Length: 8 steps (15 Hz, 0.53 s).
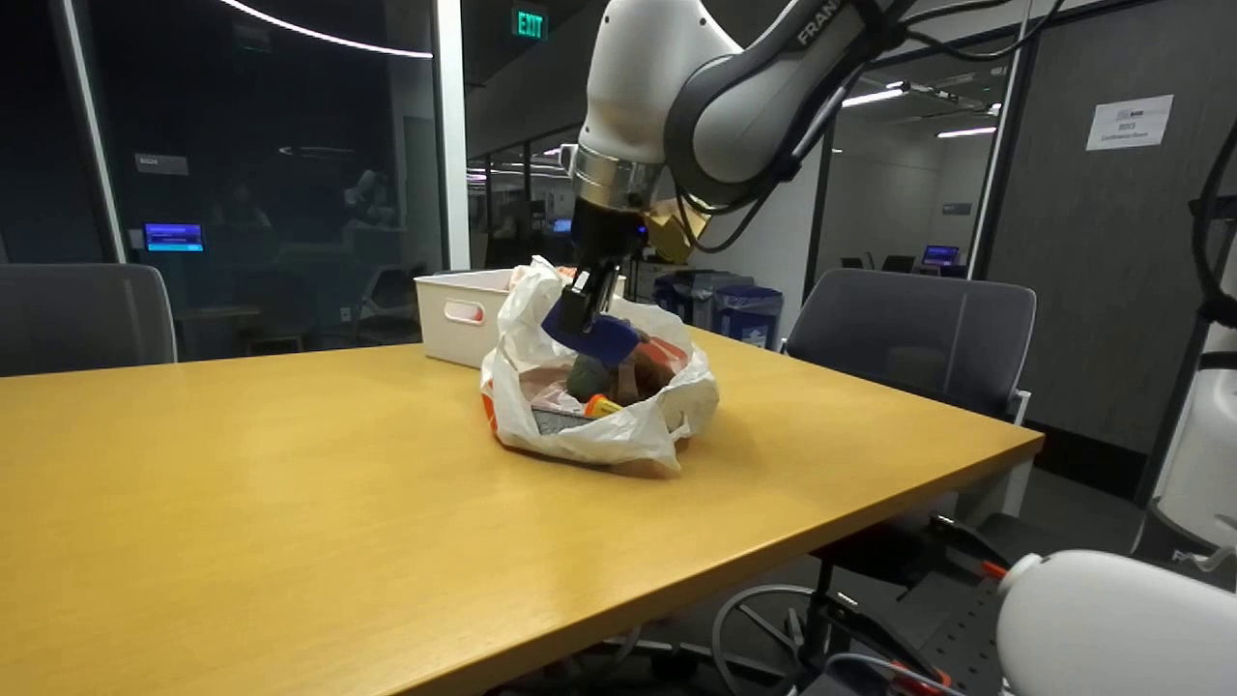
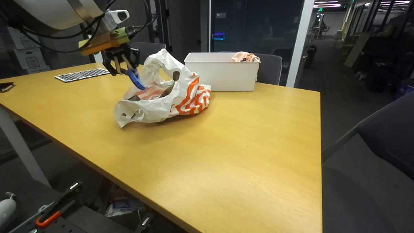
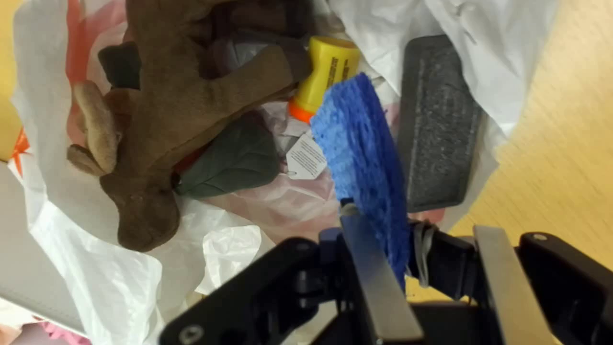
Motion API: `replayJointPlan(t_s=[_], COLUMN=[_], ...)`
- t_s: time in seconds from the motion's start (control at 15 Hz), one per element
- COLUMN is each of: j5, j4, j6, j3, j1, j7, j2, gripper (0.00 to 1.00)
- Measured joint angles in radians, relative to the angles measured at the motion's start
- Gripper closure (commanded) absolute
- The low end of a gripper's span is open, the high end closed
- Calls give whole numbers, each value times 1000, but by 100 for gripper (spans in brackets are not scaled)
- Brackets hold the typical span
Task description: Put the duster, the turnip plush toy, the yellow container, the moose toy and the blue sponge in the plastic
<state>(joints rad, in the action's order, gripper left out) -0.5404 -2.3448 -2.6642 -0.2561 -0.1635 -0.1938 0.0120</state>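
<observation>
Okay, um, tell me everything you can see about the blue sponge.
The sponge is a bright blue slab, paler on one side, with a rough, porous-looking surface. The hand is closed on it nearer one end, with much of it sticking out; it looks bowed in both exterior views. It is held tilted at the open mouth of the bag, not yet let go. Whether its free end touches the bag or anything inside is hard to tell.

Yellow tbl (image 2: 258,145): wht plastic bag (image 2: 161,108) w/ orange print, wht box (image 2: 223,76) just beside, keybd (image 2: 82,75), dk flat item (image 2: 5,86)
</observation>
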Motion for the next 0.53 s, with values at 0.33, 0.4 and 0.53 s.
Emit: replayJointPlan(t_s=[0.33, 0.4, 0.53], j5=[-113, -113, -113], j4=[160, 186, 224], j6=[46, 50, 51], j3=[45, 60, 84], j1=[-2, -9, -19], j7=[15, 23, 33], j2=[191, 220, 264], gripper=[81, 58, 55])
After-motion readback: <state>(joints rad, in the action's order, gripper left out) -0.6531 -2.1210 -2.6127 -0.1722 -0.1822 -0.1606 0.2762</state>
